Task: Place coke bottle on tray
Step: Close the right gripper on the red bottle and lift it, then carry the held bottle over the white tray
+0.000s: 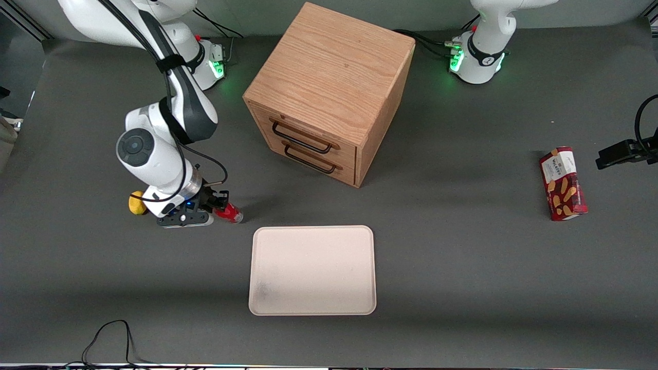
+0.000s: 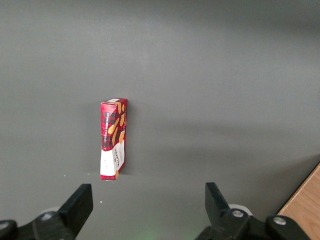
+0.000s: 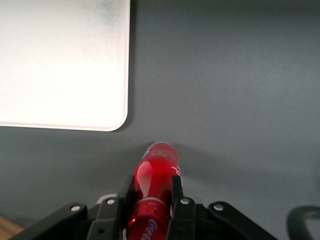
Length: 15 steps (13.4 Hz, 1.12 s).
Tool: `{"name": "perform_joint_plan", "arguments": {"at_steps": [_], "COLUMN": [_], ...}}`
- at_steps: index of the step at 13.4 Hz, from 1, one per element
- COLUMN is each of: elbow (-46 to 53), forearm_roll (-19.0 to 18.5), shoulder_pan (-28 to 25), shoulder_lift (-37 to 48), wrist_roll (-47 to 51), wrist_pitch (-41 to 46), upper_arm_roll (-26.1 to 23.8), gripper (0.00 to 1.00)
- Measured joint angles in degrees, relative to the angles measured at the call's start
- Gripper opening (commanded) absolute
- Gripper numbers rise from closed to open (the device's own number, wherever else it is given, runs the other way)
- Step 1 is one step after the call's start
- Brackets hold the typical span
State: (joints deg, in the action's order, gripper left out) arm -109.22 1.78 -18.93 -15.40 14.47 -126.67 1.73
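Note:
The coke bottle (image 1: 230, 213), small and red with white lettering, is held a little farther from the front camera than the tray's corner at the working arm's end. My right gripper (image 1: 222, 208) is shut on it. In the right wrist view the bottle (image 3: 155, 185) sits between the two black fingers (image 3: 125, 192), which press on both of its sides, my gripper (image 3: 151, 189) closed round it. I cannot tell whether it rests on the table. The pale cream tray (image 1: 312, 229) lies flat and bare nearer the front camera; its rounded corner shows in the right wrist view (image 3: 118, 118).
A yellow lemon (image 1: 135, 203) lies beside the gripper, toward the working arm's end. A wooden cabinet with two drawers (image 1: 329, 92) stands farther from the camera than the tray. A red biscuit box (image 1: 563, 183) lies toward the parked arm's end and shows in the left wrist view (image 2: 114, 138).

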Motion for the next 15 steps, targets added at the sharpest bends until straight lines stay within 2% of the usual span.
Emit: {"name": "perform_joint_plan", "arguments": {"at_steps": [8,11,15], "elbow": [23.8,29.5,32.2], "forearm_roll": [-0.1,-0.1,-0.1], "shoulder_pan": [0.4,0.4,0.4], "shoulder_lift": [2.3,2.7,2.1], "wrist_roll": [-0.6,-0.7,-0.7], "wrist_pitch": [29.6,34.6,35.4], "upper_arm_roll": [0.5,0.5,0.4], "gripper": [0.00,0.00,0.00]}}
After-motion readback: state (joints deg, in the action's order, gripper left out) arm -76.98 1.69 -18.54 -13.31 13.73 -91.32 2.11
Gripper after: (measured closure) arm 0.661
